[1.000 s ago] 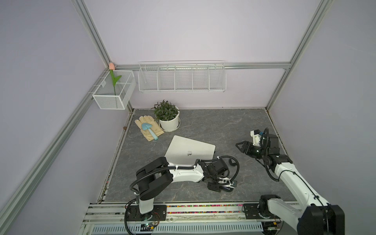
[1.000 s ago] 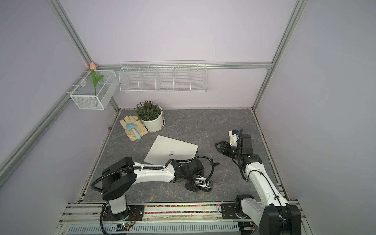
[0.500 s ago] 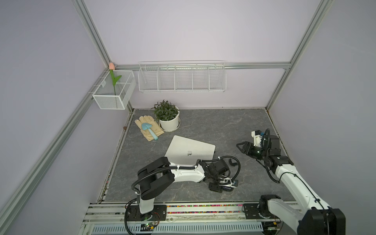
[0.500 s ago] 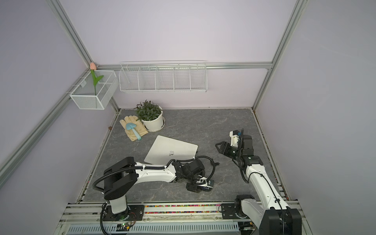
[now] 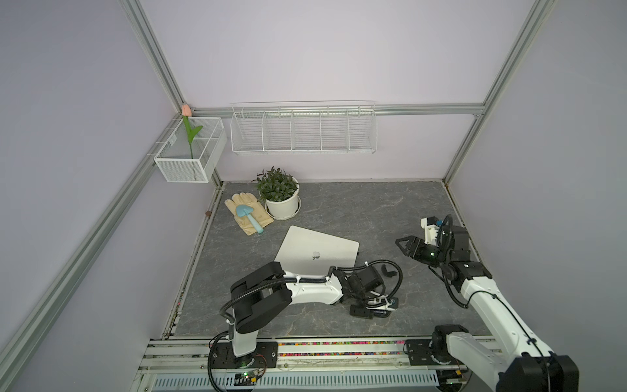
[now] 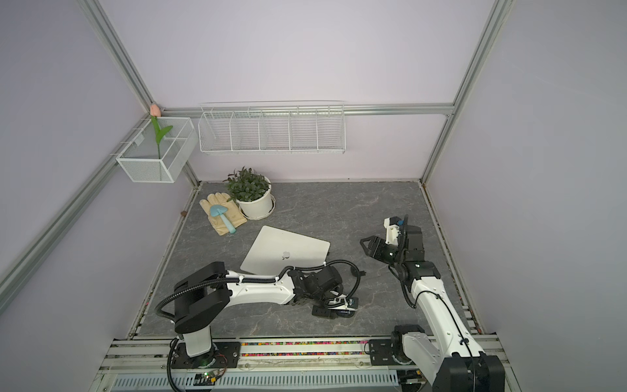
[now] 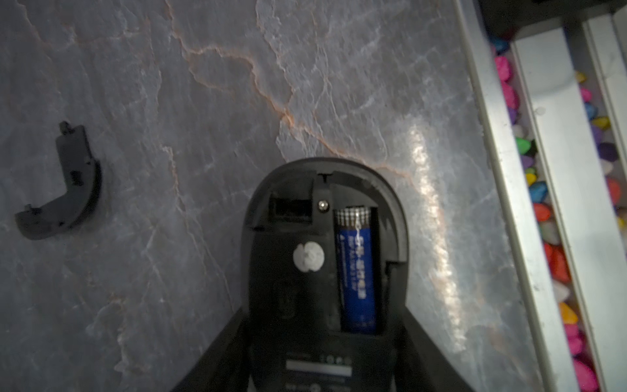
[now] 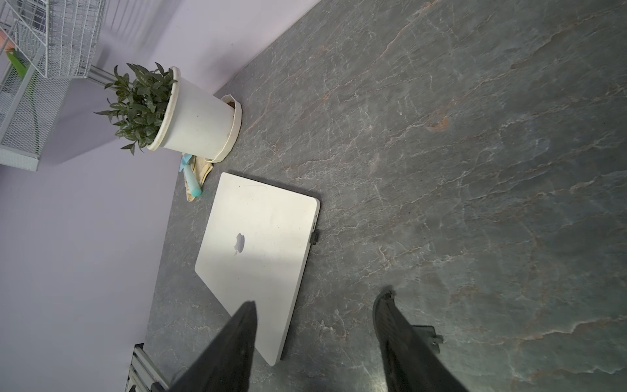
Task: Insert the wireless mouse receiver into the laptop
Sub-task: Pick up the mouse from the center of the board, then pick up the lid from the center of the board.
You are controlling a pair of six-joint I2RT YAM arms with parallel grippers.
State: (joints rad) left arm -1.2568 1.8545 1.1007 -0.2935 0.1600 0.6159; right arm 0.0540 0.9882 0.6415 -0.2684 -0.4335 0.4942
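**Nearest:** the left tool (image 7: 324,304) brackets the upturned mouse (image 7: 278,271), its fingers (image 7: 227,346) against both flanks. The mouse's open bay holds a blue battery (image 7: 358,271). A curved black piece (image 7: 64,190) lies apart on the surface (image 7: 203,85).

**Middle:** the right tool (image 8: 316,298) hovers wide, empty. The wireless mouse receiver (image 8: 315,236) abuts the laptop (image 8: 258,237) at its side edge; seating cannot be told.

**Beyond:** a white pot (image 5: 282,207) holds a plant (image 5: 276,183); a mesh basket (image 5: 183,169) holds a tulip (image 5: 190,132).

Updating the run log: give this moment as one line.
left gripper: astride upturned mouse, grip unclear | right gripper: open, empty | wireless mouse receiver: at laptop side edge | loose cover: on table
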